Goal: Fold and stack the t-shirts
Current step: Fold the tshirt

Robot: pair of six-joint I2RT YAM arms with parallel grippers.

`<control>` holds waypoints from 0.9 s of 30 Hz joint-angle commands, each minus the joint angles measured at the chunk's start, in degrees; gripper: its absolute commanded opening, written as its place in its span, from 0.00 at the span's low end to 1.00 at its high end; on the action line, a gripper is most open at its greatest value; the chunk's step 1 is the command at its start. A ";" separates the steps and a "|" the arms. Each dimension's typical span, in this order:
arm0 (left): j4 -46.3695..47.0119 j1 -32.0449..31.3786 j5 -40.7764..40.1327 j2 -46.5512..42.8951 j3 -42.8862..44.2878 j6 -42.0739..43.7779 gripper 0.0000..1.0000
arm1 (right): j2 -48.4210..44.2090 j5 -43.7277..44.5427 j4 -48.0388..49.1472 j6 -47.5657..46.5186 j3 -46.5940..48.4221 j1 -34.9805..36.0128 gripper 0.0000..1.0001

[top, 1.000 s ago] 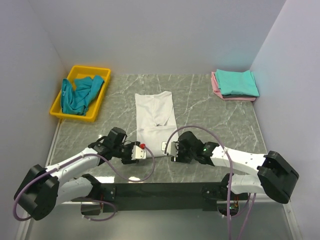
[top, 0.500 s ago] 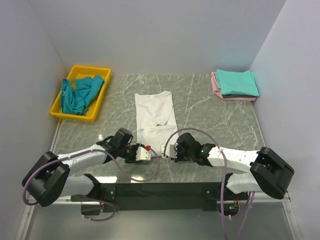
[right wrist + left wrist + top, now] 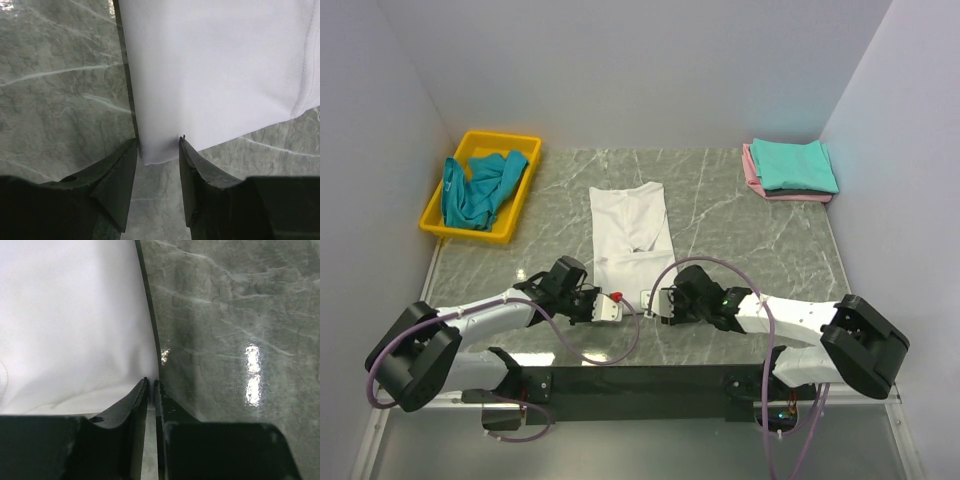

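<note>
Grey marble covers the table (image 3: 740,230), and pale walls (image 3: 650,70) stand round it. In the middle a white t-shirt (image 3: 620,215) is laid flat, already folded in at the sides into a long strip that runs away from the near edge.

The left gripper (image 3: 151,384) is seen at the near left corner of the shirt with its jaws almost squeezed together. The edge of the cloth meets the tips, so the corner seems to be pinched, though so little cloth shows there that this cannot be said for sure. The right gripper (image 3: 157,141) is set at the near right corner. Its jaws are held apart, the corner of the shirt lies between them, and nothing is gripped yet.

So the step in hand is judged to be the taking of the near end for the next fold. For the next move, the right jaws need to be closed on their corner. Then both corners should be lifted together and carried over toward the far end, kept level so the strip is not pulled crooked.

At the far right of the table a folded teal t-shirt (image 3: 795,165) is stacked on a pink t-shirt (image 3: 751,170), and the white one is likely meant for that pile. At the far left a crumpled teal t-shirt (image 3: 480,190) is held in a yellow tray (image 3: 460,234).
</note>
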 commanded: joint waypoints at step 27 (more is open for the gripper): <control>-29.44 -0.36 12.13 -30.25 8.33 -8.46 0.01 | -20.38 -9.94 -35.45 8.69 16.00 0.17 0.00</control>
